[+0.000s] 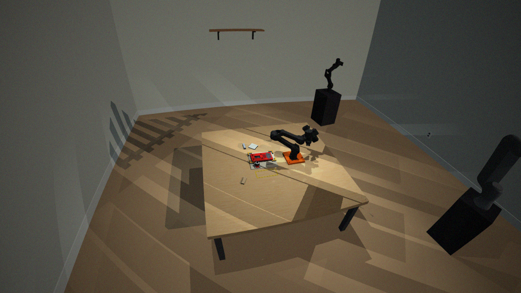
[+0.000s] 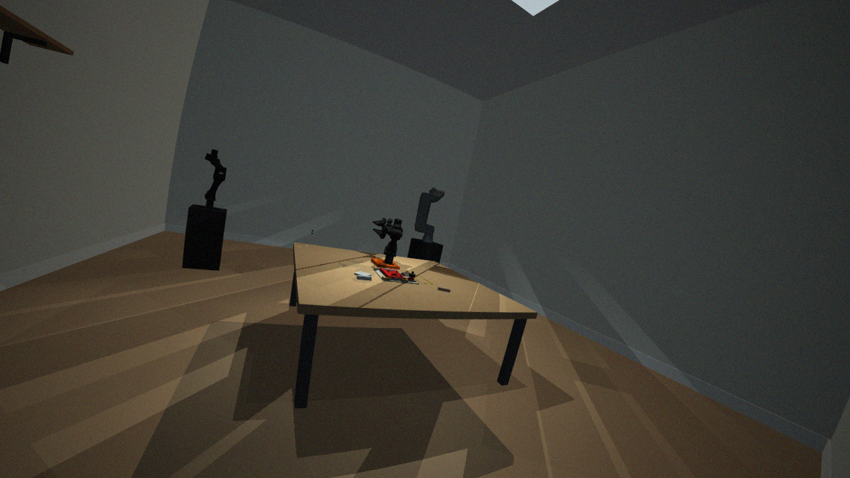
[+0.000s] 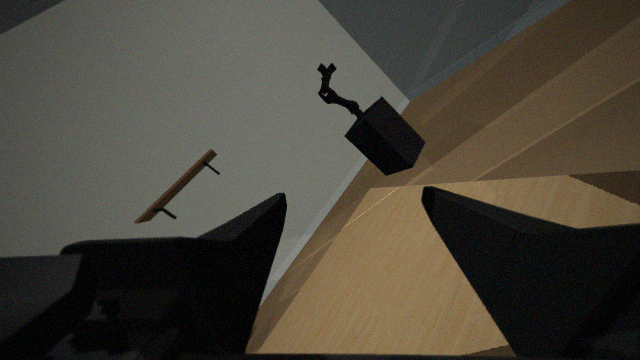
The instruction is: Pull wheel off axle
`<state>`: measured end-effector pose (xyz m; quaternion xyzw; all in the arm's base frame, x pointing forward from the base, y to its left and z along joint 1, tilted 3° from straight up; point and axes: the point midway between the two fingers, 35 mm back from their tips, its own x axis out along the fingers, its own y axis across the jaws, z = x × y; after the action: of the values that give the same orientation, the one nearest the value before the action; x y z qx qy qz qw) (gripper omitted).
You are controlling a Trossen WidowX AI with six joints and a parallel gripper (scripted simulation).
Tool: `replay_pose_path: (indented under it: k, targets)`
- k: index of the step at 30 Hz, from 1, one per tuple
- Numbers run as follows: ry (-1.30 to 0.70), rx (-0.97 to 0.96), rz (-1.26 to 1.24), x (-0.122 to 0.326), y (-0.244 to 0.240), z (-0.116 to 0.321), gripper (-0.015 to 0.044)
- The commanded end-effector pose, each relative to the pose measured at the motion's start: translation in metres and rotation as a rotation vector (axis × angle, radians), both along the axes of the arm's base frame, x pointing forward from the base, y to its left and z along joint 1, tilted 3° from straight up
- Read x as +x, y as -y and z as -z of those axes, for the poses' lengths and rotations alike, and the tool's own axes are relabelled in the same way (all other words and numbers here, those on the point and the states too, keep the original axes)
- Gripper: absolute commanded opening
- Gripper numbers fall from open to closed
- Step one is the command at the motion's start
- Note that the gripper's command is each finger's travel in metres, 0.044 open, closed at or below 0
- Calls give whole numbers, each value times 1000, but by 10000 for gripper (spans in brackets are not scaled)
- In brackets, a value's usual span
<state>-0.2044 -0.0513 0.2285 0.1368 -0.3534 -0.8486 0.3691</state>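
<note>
Wooden table (image 1: pixel 276 204) (image 2: pixel 404 300) (image 3: pixel 390 280), gripper (image 1: pixel 309 135) (image 2: pixel 380 227) (image 3: pixel 352 196) open above it, grey walls (image 1: pixel 255 65) (image 2: pixel 356 119) (image 3: pixel 150 100), brown shelf (image 1: pixel 236 30) (image 2: pixel 35 34) (image 3: pixel 180 184), sunlit plank-coloured floor (image 1: pixel 145 218) (image 2: pixel 119 368) (image 3: pixel 500 110)

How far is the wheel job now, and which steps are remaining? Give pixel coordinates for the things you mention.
Nothing looks finished: the small dark part, apparently the wheel on its axle (image 1: pixel 257 163) (image 2: pixel 412 275), stands beside the red block (image 1: pixel 261 156) (image 2: pixel 390 273), outside the yellow marked area (image 1: pixel 267 176). In hand: nothing; the gripper (image 1: pixel 310 128) (image 2: pixel 374 226) (image 3: pixel 352 196) is open, away from it. Left: pull the wheel off, place it inside the marking, release and back away.
</note>
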Motion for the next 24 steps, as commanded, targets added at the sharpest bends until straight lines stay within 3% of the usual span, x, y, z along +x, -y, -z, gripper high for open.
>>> replay_pose_path:
  k: [1,4,13,18,24]
  targets:
    - [5,-4,10,-1,-2,0,374]
    - [71,-61,157,-16,-33,-6,300]
    - [281,-331,725,-27,-169,-17,300]
    - [363,-514,1035,2,-245,-16,300]
    - [421,-742,1401,67,-322,-10,300]
